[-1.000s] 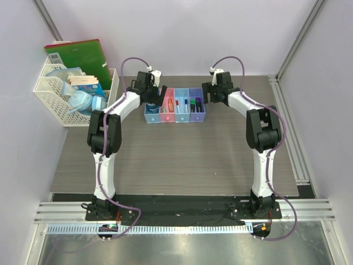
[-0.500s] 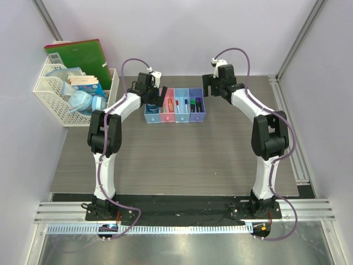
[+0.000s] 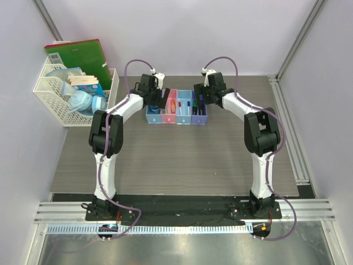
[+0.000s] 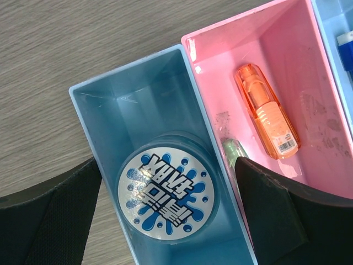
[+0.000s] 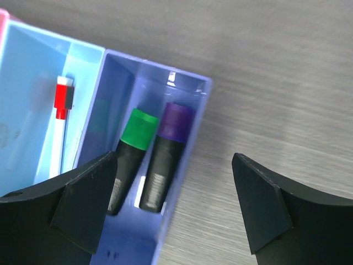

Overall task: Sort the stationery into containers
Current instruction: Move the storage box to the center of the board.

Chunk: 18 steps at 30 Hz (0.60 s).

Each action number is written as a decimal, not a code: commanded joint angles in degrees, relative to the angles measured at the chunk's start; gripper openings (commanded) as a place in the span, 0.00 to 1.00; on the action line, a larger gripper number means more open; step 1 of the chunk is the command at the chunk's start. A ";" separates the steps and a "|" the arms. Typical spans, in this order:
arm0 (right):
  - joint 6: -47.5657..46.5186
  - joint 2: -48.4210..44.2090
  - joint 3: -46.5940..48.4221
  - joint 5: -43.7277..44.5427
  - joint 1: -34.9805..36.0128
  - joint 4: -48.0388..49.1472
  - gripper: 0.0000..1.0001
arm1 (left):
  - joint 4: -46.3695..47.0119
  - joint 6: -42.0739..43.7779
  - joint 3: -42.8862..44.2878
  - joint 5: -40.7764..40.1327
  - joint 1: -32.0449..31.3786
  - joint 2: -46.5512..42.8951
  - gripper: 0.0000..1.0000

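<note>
Left gripper (image 4: 166,164): jaws wide open, nothing held, hovering directly over the translucent blue plastic bin (image 4: 127,99).
- Round blue-and-white printed tape roll (image 4: 167,199) lies flat on that bin's floor, between the fingers and below them. Judged light, rigid and slick-faced. Best taken across the outer rim.
- The adjoining pink plastic bin (image 4: 265,33) holds the stubby orange highlighter (image 4: 267,110) and a pale green pen (image 4: 234,152), near the right finger.

Light blue bin (image 5: 27,83): red-capped white marker (image 5: 60,127).

Purple bin (image 5: 143,69): green-capped black highlighter (image 5: 129,154) touching the purple-capped black highlighter (image 5: 165,154).
- Judged light, stiff, smooth, likely to roll. Grip mid-barrel.

Right gripper (image 5: 174,159): spread apart, empty, above the bin's outer wall.
</note>
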 commanded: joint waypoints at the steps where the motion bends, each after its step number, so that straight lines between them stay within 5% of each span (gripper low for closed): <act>1: 0.47 1.57 0.27 0.08 0.83 1.09 0.90 | -2.49 -1.08 -1.12 2.96 -2.04 0.61 0.99; 18: -0.41 0.08 -5.79 2.01 2.59 2.23 0.88 | -5.57 -4.77 -9.28 4.63 -5.73 -5.81 0.95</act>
